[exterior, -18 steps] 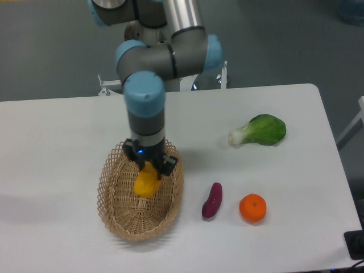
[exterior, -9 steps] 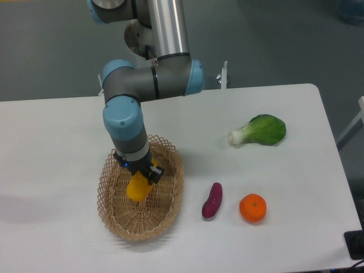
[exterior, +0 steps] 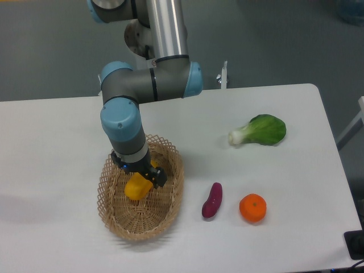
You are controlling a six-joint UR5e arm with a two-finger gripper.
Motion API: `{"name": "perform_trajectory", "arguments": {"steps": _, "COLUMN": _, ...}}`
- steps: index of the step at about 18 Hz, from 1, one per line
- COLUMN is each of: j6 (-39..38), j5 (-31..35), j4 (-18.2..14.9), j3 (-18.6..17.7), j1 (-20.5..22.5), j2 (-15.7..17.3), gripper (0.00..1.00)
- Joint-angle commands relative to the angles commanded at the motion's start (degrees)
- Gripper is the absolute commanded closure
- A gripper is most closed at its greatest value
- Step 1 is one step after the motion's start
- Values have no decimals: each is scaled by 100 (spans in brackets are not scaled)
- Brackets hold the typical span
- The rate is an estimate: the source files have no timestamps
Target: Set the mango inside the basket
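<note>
The mango [exterior: 136, 187], yellow-orange, is inside the woven wicker basket [exterior: 165, 213], low down, in the left half. My gripper [exterior: 139, 180] reaches down into the basket from above and is wide open at the mango's upper end. The fingers are in view, spread apart. I cannot tell whether the mango touches the basket bottom.
A purple sweet potato [exterior: 212, 200] lies right of the basket, a round orange [exterior: 252, 207] beyond it. A green leafy bok choy [exterior: 259, 131] lies at the right rear. The arm's elbow [exterior: 149, 79] stands over the table behind the basket.
The gripper with the mango has moved left and lower into the basket over the last second; the arm has swung left. In the last half second it dropped slightly and opened, letting go of the mango.
</note>
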Motion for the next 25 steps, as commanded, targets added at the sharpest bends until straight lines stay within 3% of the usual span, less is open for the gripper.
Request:
{"name": "perform_trajectory", "arguments": {"steps": 4, "j6": 193, "j5": -26, "j4": -210, "j3": 448, "j1": 773, "j2": 300, "gripper": 0}}
{"name": "perform_trajectory", "arguments": {"steps": 8, "j6": 1193, "j5": -44, "j4": -729, "j3": 861, "j1": 1494, "j2": 352, "gripper": 0}}
{"name": "perform_trajectory", "arguments": {"steps": 15, "j6": 3363, "j5": -35, "j4": -1204, "j3": 950, "j1": 2918, "j2": 388, "gripper": 0}}
{"name": "perform_trajectory", "arguments": {"steps": 21, "j6": 4490, "j5": -53, "j4": -1345, "j3": 941, "j1": 3613, "j2": 493, "gripper": 0}}
{"name": "perform_trajectory", "arguments": {"steps": 25, "j6": 4562, "j5": -70, "j4": -1336, "j3": 941, "j1": 3719, "j2": 493, "gripper": 0}}
